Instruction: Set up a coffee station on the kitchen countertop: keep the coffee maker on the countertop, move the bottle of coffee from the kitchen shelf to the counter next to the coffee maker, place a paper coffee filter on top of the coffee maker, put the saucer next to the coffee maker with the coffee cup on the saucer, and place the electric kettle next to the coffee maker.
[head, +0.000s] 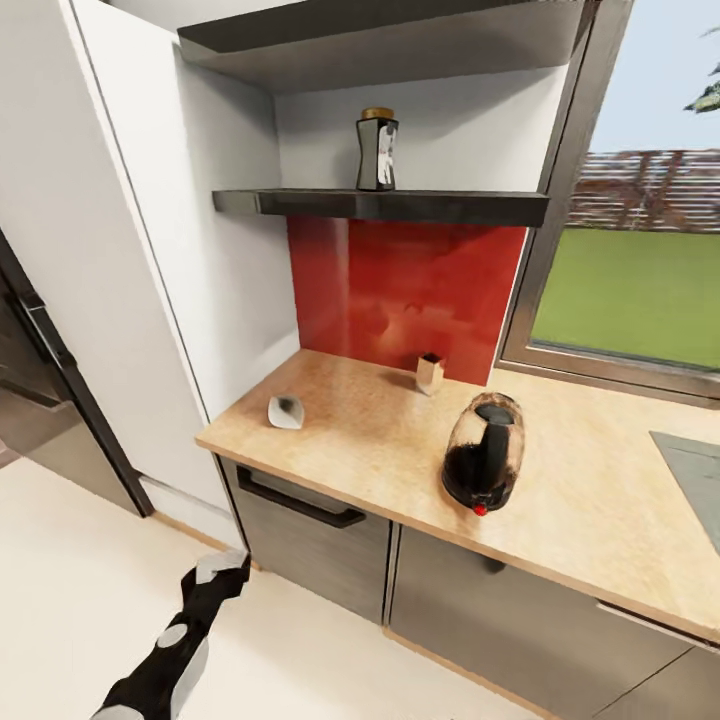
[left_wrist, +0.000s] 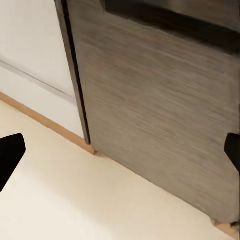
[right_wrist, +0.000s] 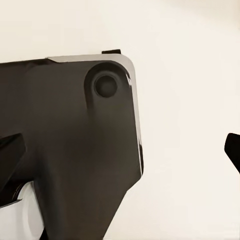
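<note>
The bottle of coffee (head: 377, 150), a dark jar with a yellow lid, stands on the lower dark kitchen shelf (head: 380, 205). Below it lies the beige kitchen countertop (head: 380, 450). The glass electric kettle (head: 484, 465) with its black handle stands near the counter's front edge. A white paper coffee filter (head: 285, 411) lies on its side near the counter's left end. My left gripper (head: 225, 568) hangs low over the floor in front of the cabinets; it is open (left_wrist: 120, 152) and empty. My right gripper (right_wrist: 120, 150) is open above the floor. The coffee maker, saucer and coffee cup are out of view.
A small tan container (head: 430, 373) stands by the red backsplash. Grey cabinet fronts with a black drawer handle (head: 300, 505) sit under the counter. The sink (head: 690, 480) is at the right edge, a window (head: 640, 290) behind it. A dark fridge (head: 30, 380) stands at the left beside a white wall panel.
</note>
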